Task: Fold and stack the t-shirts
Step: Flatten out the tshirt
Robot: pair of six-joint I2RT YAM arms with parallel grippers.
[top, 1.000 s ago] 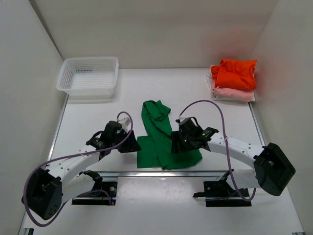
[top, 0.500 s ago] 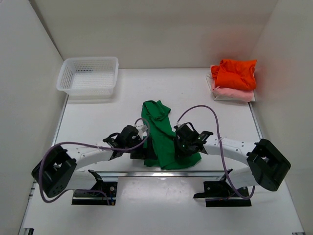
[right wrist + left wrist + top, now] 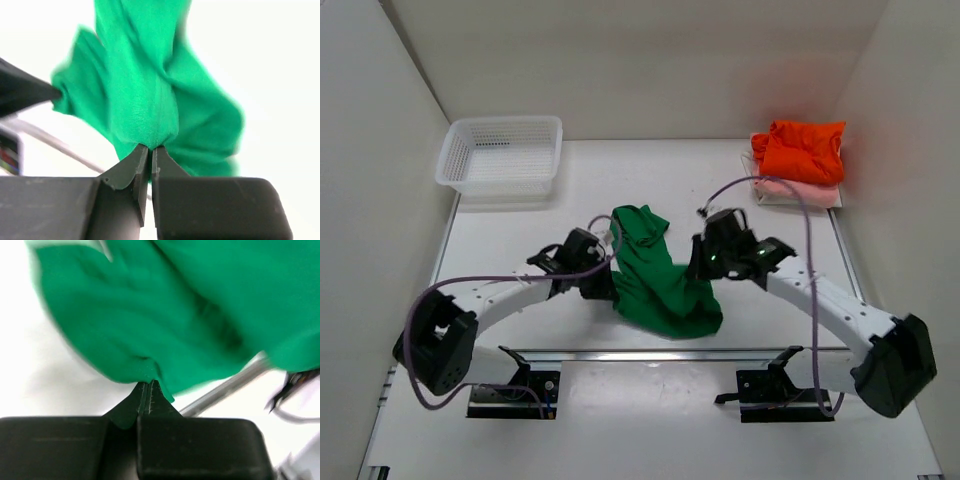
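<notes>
Since the left jaws and right jaws are each pinched shut on opposite edges of the green t-shirt, it hangs bunched between them over the bench's near middle, long axis pointing away. The orange t-shirt sits far right, nearer the right arm.

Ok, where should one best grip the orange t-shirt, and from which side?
The orange t-shirt lies bunched on the pink t-shirt, with the wall close on its right. Probably pinch its near-left edge, coming from above and the left.
</notes>
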